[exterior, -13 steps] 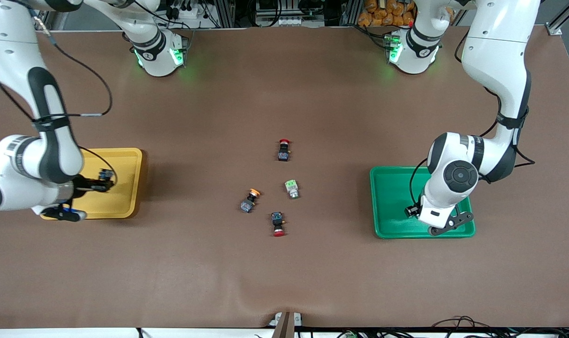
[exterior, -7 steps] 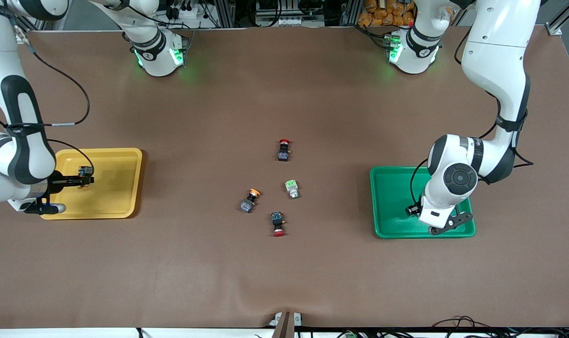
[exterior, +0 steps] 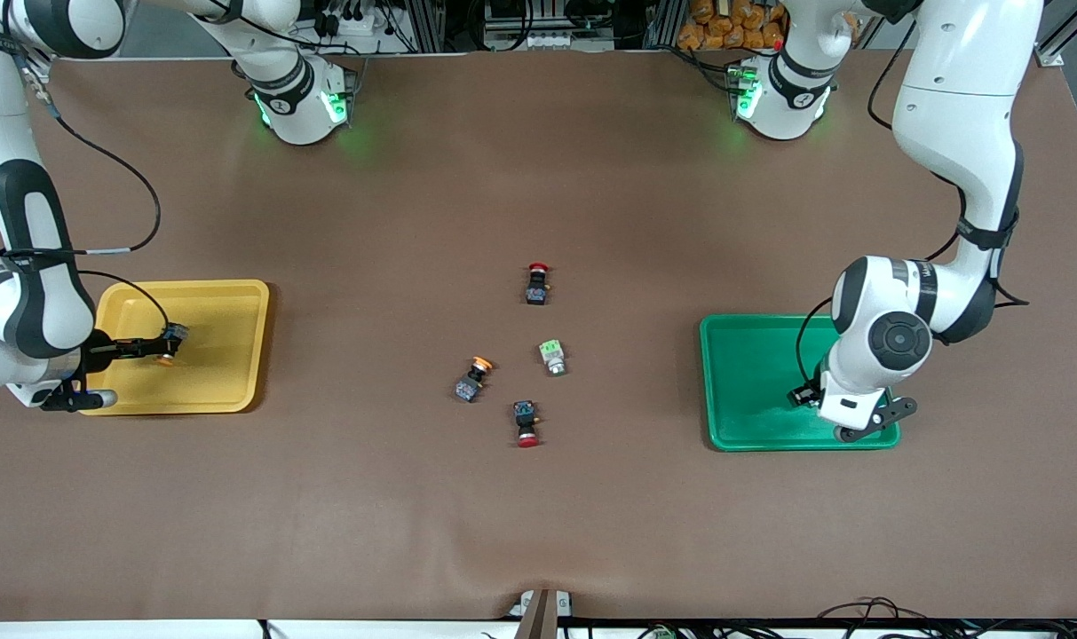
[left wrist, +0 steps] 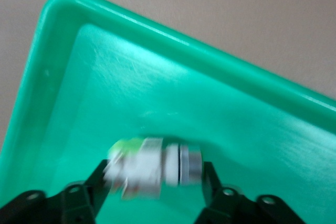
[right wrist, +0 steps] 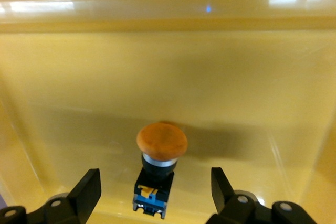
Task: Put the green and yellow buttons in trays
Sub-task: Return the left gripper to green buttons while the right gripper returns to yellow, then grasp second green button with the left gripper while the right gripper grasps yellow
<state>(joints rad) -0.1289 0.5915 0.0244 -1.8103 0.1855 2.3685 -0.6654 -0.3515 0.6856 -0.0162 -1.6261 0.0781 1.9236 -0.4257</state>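
My right gripper (exterior: 158,346) is open low over the yellow tray (exterior: 227,355). A yellow button (right wrist: 160,169) lies on the tray floor (right wrist: 157,77) between its spread fingers (right wrist: 90,184), touching neither; the button also shows in the front view (exterior: 167,348). My left gripper (exterior: 804,395) is over the green tray (exterior: 724,390). In the left wrist view its fingers (left wrist: 100,179) are spread, with a blurred pale green button (left wrist: 152,163) between them above the tray floor (left wrist: 252,114). A second yellow button (exterior: 472,379) and a second pale green button (exterior: 552,357) lie mid-table.
Two red-capped dark switches lie mid-table: one (exterior: 536,284) farther from the front camera than the loose buttons, one (exterior: 526,423) nearer to it. The brown mat lies flat near its front edge (exterior: 467,559).
The right gripper has moved over the yellow tray toward the right arm's end and its yellow button now lies on the tray. The left arm has shifted slightly toward its own end of the table.
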